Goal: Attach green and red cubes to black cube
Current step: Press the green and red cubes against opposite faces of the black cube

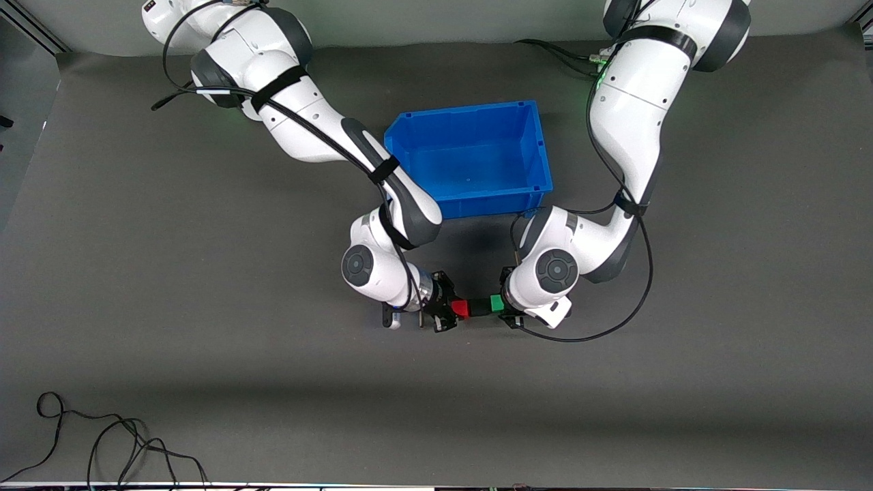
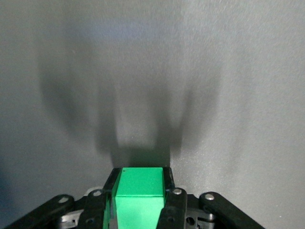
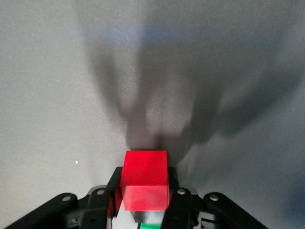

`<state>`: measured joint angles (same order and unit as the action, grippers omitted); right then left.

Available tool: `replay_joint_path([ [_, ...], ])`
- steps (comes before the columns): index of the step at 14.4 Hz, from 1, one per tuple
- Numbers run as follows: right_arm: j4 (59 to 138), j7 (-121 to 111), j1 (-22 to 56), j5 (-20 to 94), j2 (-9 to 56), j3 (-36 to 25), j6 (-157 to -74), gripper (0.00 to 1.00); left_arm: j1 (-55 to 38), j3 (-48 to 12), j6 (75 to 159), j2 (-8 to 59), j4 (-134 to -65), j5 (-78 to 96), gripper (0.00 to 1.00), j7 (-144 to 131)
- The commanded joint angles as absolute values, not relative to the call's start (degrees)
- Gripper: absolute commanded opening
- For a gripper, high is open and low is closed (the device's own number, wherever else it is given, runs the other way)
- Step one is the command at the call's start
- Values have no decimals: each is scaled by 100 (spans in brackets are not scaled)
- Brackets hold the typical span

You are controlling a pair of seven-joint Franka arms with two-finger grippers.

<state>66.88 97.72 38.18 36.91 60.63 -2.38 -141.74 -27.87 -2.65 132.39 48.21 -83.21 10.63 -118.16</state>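
3 small matte cubes form a row over the tabletop [image 1: 204, 307]: right gripper [image 1: 455, 310] clamps red cube [image 1: 460, 309], black cube [image 1: 479, 306] between, left gripper [image 1: 503, 307] clamps green cube [image 1: 496, 303].

two white arms with dark grey joints, black straps, looped black cables, black fingers [image 2: 172, 205]

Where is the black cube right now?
In the front view, the black cube sits between the red cube and green cube, nearer the camera than the blue bin.
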Motion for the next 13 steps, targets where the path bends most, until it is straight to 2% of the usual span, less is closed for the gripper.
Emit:
replay_joint_path([
  [1,6407,9984,3964,3683,6249,-343,-14229,30,-2883,-220,13306,4931,-8121,1116,0,-12023],
  [5,6407,10081,4052,3683,6249,-360,-14230,31,-2927,-220,13430,4966,-8121,1107,0,-12015],
  [6,6407,10081,4052,3674,6240,-360,-14229,39,-2927,-220,13430,4966,-8121,1107,0,-12015],
  [7,6416,10081,4043,3656,6249,-360,-14229,76,-2927,-220,13430,4966,-8121,1090,4,-11971],
  [8,6425,10046,4034,3639,6223,-369,-14229,99,-2935,-220,13430,4966,-8121,1055,24,-11919],
  [9,6425,10028,4008,3578,6188,-369,-14229,100,-2936,-220,13430,4966,-8121,1011,47,-11892],
  [10,6434,10002,3956,3481,6135,-369,-14221,100,-2936,-211,13430,4948,-8121,967,99,-11900],
  [13,6503,9949,3701,3078,5916,-378,-14107,100,-2918,-211,13272,4817,-8069,766,100,-11857],
])
